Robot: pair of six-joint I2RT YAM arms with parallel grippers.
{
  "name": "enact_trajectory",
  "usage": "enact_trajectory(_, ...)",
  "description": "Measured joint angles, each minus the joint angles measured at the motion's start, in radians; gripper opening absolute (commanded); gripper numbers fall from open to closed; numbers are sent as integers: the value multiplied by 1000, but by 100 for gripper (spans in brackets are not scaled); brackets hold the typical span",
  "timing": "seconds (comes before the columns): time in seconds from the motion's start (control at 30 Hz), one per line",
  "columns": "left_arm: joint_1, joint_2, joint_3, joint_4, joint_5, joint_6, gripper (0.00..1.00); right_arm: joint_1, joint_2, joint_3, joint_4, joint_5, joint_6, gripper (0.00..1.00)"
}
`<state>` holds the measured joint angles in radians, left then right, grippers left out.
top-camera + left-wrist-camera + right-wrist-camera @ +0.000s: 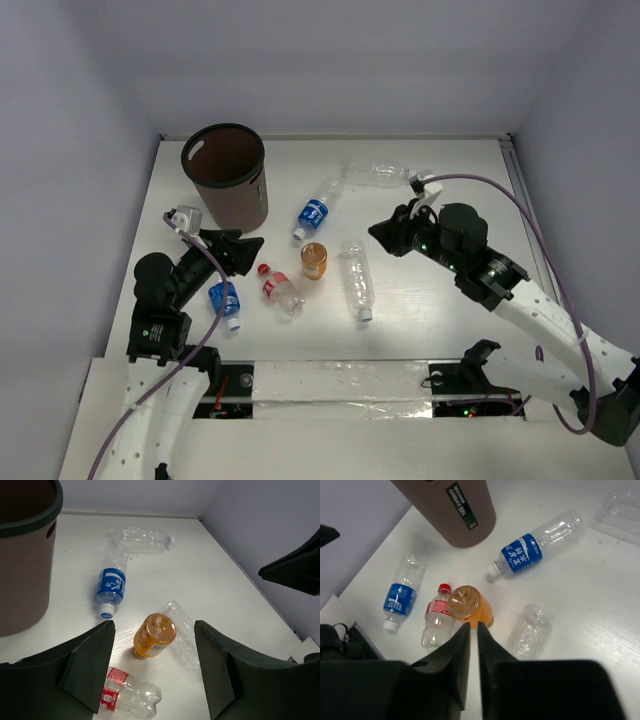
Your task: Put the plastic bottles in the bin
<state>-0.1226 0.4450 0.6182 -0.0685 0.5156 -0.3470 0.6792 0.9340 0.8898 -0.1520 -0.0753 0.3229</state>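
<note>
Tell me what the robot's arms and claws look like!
The left arm and right arm are white tubes with chunky black joints. A thin purple cable loops along each. The left gripper and right gripper are black, with wedge-shaped fingers.

bin (238, 198): back-left on table (420, 322) | bottles (314, 260): lying right and before bin

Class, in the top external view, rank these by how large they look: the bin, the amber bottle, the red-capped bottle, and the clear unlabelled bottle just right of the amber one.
1. bin, by far the largest
2. clear unlabelled bottle
3. red-capped bottle, clearly shorter
4. amber bottle, the smallest
</note>
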Motion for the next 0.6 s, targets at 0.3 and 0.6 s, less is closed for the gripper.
enact_trajectory(0.3, 0, -1, 0, -12, -8, 6, 0, 85, 59, 79, -64, 117, -42, 44)
enact_trajectory(0.6, 0, -3, 0, -39, -92, 4, 0, 180, 234, 105, -64, 199, -80, 90)
